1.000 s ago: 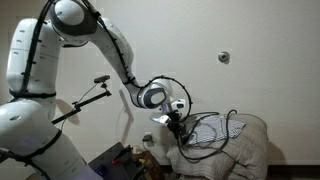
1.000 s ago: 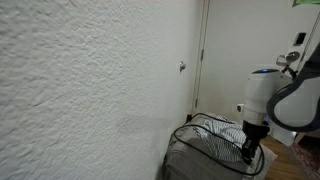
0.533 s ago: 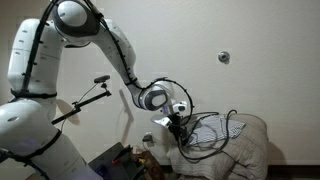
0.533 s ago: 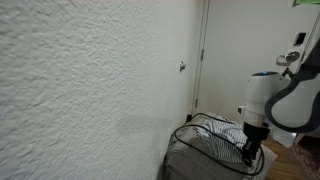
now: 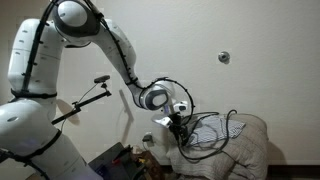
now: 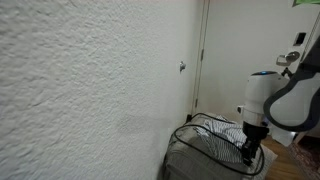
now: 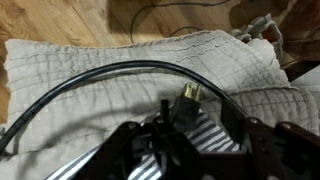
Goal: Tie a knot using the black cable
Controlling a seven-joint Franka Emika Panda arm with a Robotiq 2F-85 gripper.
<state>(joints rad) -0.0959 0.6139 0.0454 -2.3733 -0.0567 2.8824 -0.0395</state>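
In an exterior view, the robot's dark fingers [image 5: 178, 126] hang low over a pale grey quilted cushion [image 5: 250, 150]. The thin black cable [image 5: 215, 130] lies there in loose loops, just beside them. In an exterior view from beside the wall, the fingers [image 6: 249, 153] stand at the loops' edge. In the wrist view the cable [image 7: 130, 66] arcs crosswise just ahead, and its brass-pronged plug [image 7: 188, 95] is nearest. The fingers are partly spread, not pinching. No container shows.
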